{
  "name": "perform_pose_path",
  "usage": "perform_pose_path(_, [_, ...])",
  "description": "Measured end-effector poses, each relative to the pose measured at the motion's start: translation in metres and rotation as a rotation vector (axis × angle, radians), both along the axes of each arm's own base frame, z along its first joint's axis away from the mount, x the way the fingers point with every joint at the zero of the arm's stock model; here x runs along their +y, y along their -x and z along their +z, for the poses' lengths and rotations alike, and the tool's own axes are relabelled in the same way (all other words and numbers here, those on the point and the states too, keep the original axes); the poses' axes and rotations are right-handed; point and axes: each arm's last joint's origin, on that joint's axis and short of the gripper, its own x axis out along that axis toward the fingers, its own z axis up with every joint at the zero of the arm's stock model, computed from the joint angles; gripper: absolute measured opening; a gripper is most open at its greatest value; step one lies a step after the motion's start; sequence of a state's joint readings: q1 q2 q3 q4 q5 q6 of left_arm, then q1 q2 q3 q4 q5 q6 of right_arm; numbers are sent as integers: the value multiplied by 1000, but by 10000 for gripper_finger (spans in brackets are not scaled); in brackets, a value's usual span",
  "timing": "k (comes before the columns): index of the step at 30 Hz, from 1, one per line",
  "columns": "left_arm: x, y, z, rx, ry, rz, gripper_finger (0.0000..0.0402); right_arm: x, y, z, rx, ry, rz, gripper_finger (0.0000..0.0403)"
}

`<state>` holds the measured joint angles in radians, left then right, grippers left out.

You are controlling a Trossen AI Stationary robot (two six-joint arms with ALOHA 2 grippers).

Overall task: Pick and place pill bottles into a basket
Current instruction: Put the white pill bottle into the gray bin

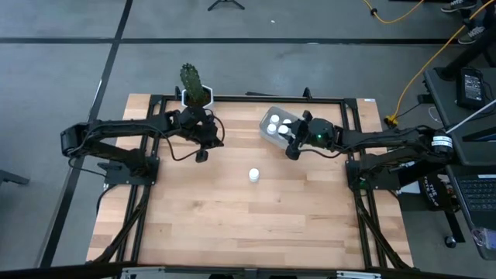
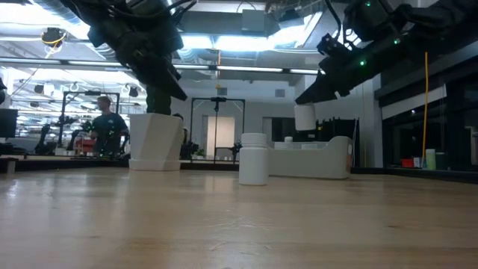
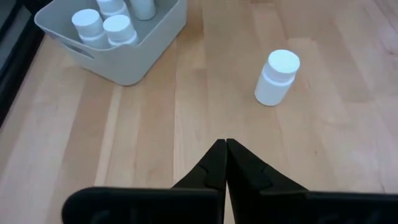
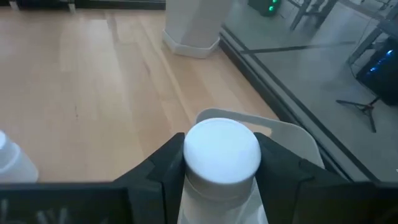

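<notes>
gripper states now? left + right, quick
Left gripper: closed, empty, above the table near the cactus pot.
Right gripper: closed on a pill bottle, raised by the basket.

We are in a robotics lab. Our wooden counter (image 1: 232, 209) sits in a black metal frame (image 1: 353, 147) on a grey floor (image 1: 62, 77) marked with dark tape lines, yellow cables (image 1: 430, 58) trailing across the floor beyond the right edge. Across the counter we see strip lights (image 2: 224, 69), more black rigs (image 2: 75, 112), and a person (image 2: 108, 127) standing among them.
</notes>
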<state>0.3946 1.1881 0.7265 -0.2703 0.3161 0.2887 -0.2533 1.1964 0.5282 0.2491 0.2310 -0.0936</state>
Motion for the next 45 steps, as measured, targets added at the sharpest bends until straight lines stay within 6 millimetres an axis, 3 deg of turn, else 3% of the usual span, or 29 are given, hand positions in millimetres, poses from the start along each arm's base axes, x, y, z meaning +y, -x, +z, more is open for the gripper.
perform_pose_path(24, [0, 0, 0, -2, 23, 21, 10, -25, -14, -37, 75, -40, -121, 154])
perform_pose_path(40, [0, 0, 0, -2, 24, 21, 10, -28, -20, -53, 106, -50, -144, 154])
perform_pose_path(45, [0, 0, 0, -2, 24, 21, 7, -27, -14, -59, 62, -34, -180, 154])
